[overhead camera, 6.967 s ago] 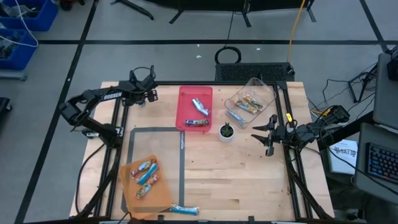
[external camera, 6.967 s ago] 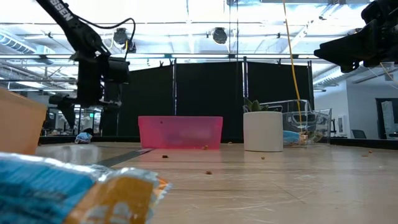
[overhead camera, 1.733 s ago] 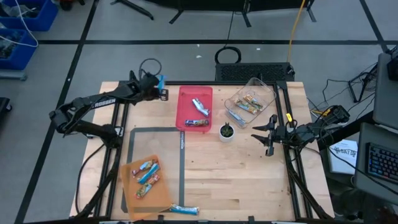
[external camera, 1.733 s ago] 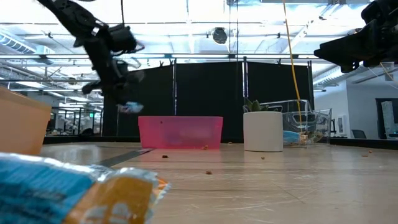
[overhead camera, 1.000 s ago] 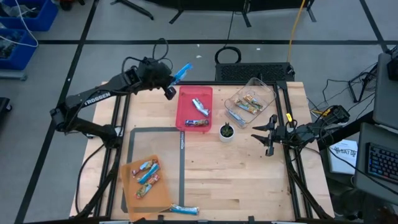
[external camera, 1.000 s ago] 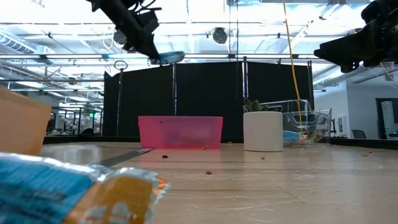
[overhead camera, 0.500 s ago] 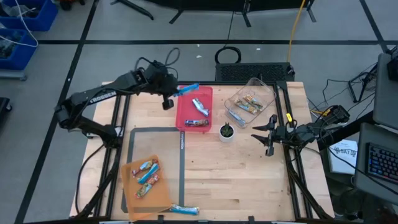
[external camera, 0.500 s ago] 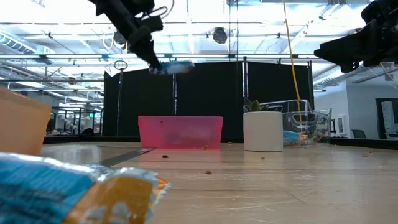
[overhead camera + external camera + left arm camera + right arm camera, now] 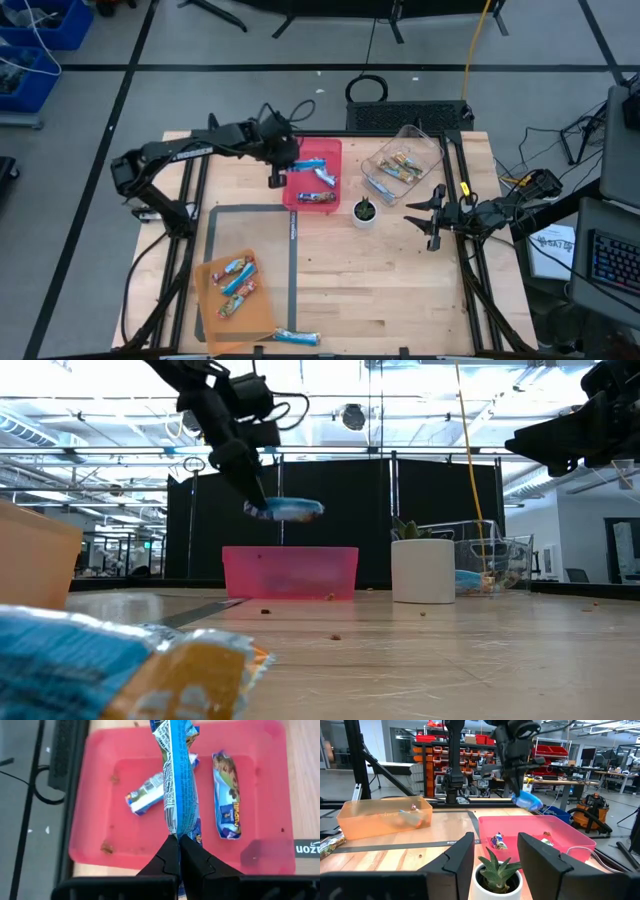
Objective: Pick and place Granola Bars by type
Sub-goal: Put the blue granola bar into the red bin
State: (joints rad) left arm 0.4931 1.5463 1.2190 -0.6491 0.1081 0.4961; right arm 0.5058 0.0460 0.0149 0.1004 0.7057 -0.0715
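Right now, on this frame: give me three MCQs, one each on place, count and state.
1. Where is the blue bar held by the left tool?
A. above the pink tray
B. in the clear bin
C. on the orange tray

2. How many bars lie in the pink tray?
A. none
B. two
C. five

3. The right tool is:
A. shut on a bar
B. open, holding nothing
C. inside the clear bin

Answers: 1 A, the left wrist view shows the tray beneath the bar; 2 B, that view shows two lying flat; 3 B, its fingers stand apart beside the plant pot.
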